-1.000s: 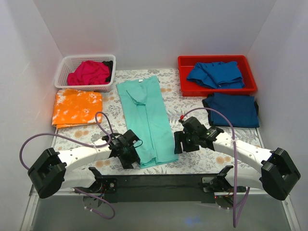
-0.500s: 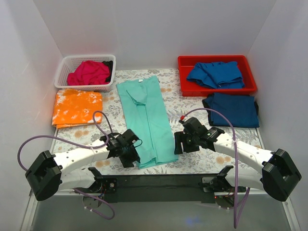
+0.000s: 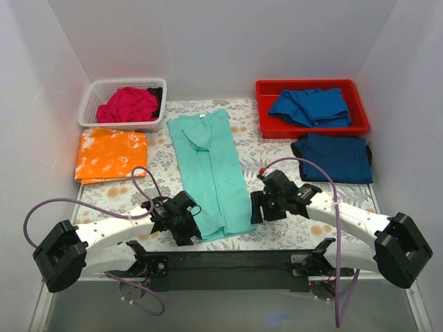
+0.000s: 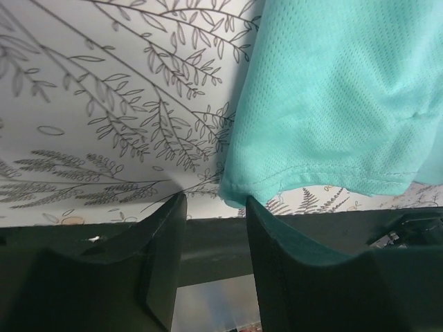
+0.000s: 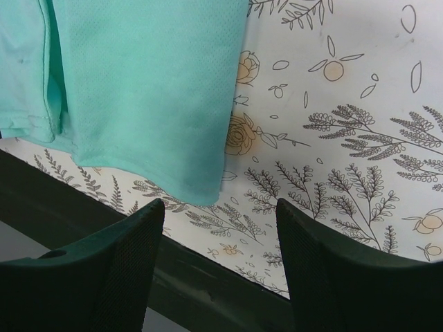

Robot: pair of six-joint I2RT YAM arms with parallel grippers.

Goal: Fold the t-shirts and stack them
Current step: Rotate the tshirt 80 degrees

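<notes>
Item: mint-teal t-shirt (image 3: 211, 173), folded into a long strip, lying in the middle of the worktop (image 3: 291, 232). Its long axis is running from far edge to near edge, collar pointing to the far edge, hem to the near edge. My left claw (image 4: 214, 207) is hovering half-spread at the hem's left corner, gripping nothing. My right claw (image 5: 220, 207) is standing wide at the right corner, empty.

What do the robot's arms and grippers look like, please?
The left arm and right arm are white tubes with bulky black joints. A lilac cable loops along each; the right one has a red tip. The left gripper and right gripper are black with broad fingers.
</notes>
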